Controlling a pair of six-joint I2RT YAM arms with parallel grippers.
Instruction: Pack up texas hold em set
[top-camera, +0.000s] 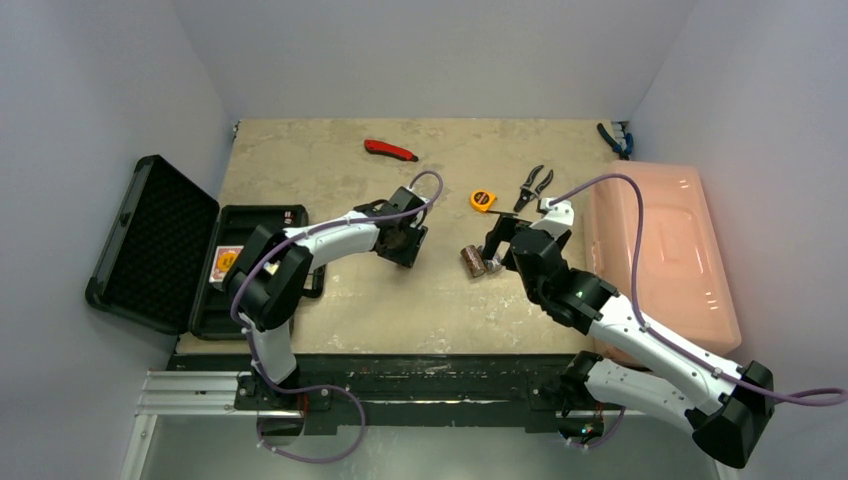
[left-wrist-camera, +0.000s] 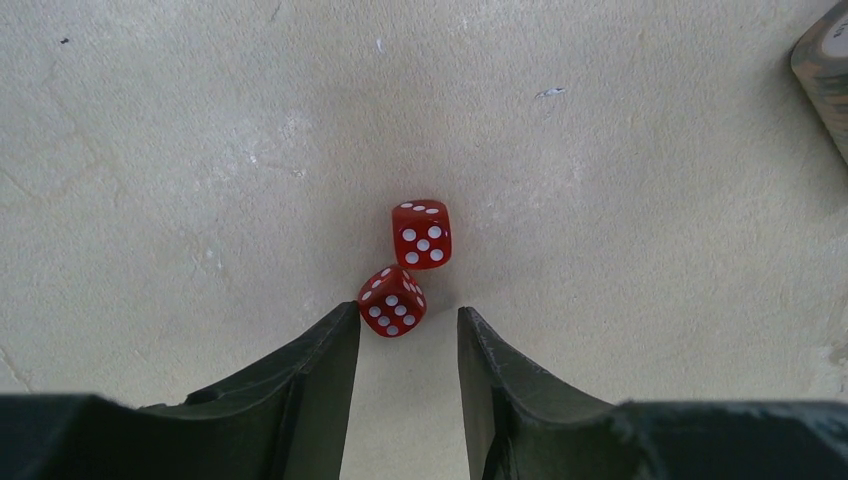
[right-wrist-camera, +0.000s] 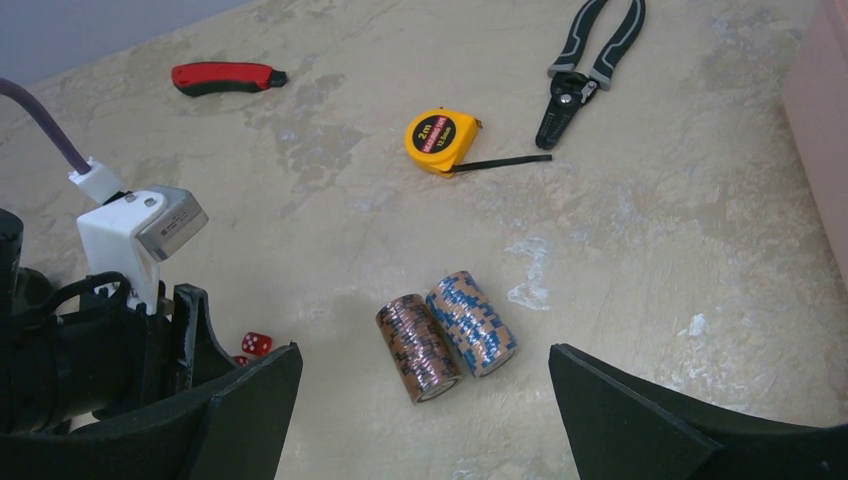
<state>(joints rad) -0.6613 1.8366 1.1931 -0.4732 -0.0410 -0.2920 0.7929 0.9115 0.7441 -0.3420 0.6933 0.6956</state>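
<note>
From above, shows the bench (top-camera: 330, 180) as a mottled beige slab, with a black hard case (top-camera: 150, 240) lying open at its left edge: egg-crate foam in the lid, a card deck (top-camera: 226, 262) with a red-and-white face in the tray, print too small to read. Puts the left tool (top-camera: 403, 243) mid-bench, pointed down, jaws hidden under its own wrist. Puts the right tool (top-camera: 497, 250) just beside two chip rolls (top-camera: 474, 262), small and dark here. Picks out also a yellow tape measure (top-camera: 483, 200), a red-handled knife (top-camera: 390, 150), black-handled strippers (top-camera: 535, 187) and a translucent pink tub (top-camera: 660, 250) along the right edge. At the left wrist, finds two red dice (left-wrist-camera: 422, 233), glossy, round-cornered, white-pipped, one just behind the other on the rough bench. Sets the nearer die at the mouth of the left tool (left-wrist-camera: 408, 311), beside the tip of one dark finger (left-wrist-camera: 320, 370), jaws partly spread with a clear gap, pinching nothing. Cuts off one striped roll at the top right corner. At the right wrist, frames the right tool (right-wrist-camera: 425, 350) spread wide and empty above both chip rolls (right-wrist-camera: 470, 322), lying side by side and touching, one brown-striped, one blue-striped, edges ridged. Reads "2m" on the yellow tape measure (right-wrist-camera: 438, 140); leaves its smaller print illegible. Half hides the red dice (right-wrist-camera: 256, 343) behind the left arm (right-wrist-camera: 70, 360).
</note>
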